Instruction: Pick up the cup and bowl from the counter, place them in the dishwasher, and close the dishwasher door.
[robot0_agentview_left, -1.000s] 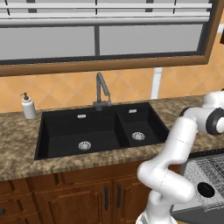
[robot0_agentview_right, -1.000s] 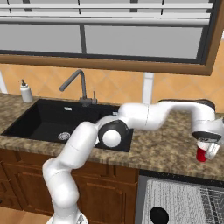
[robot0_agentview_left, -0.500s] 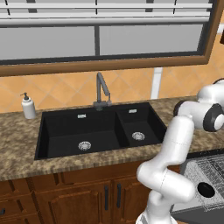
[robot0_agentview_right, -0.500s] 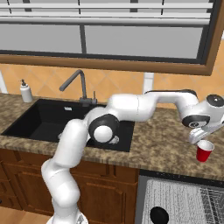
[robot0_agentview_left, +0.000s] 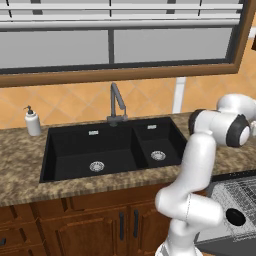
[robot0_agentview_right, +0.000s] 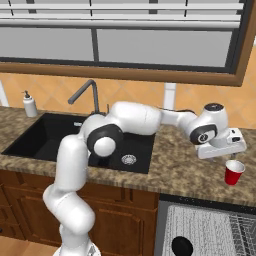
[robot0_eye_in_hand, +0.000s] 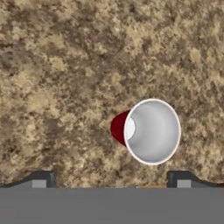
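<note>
A red cup (robot0_agentview_right: 233, 172) with a white inside stands upright on the brown speckled counter (robot0_agentview_right: 190, 172), right of the sink. My gripper (robot0_agentview_right: 231, 155) hangs just above the cup and slightly to its left, open and holding nothing. In the hand view the cup (robot0_eye_in_hand: 148, 131) sits below me, toward the right fingertip, and my gripper (robot0_eye_in_hand: 111, 181) has its tips wide apart. The dishwasher (robot0_agentview_right: 210, 230) stands open at the lower right with its wire rack (robot0_agentview_left: 240, 192) out. A dark round thing (robot0_agentview_right: 182, 246) lies in the rack; I cannot tell whether it is the bowl.
The black double sink (robot0_agentview_left: 110, 150) with its faucet (robot0_agentview_left: 116, 102) lies left of the cup. A soap dispenser (robot0_agentview_left: 33, 122) stands at the far left against the tiled wall. Wooden cabinets (robot0_agentview_left: 100, 225) run under the counter, and a window spans the wall above.
My hand has swung in from the right, from in front of the cup, to above and left of it, and the wrist has turned. The cup has stayed in place.
</note>
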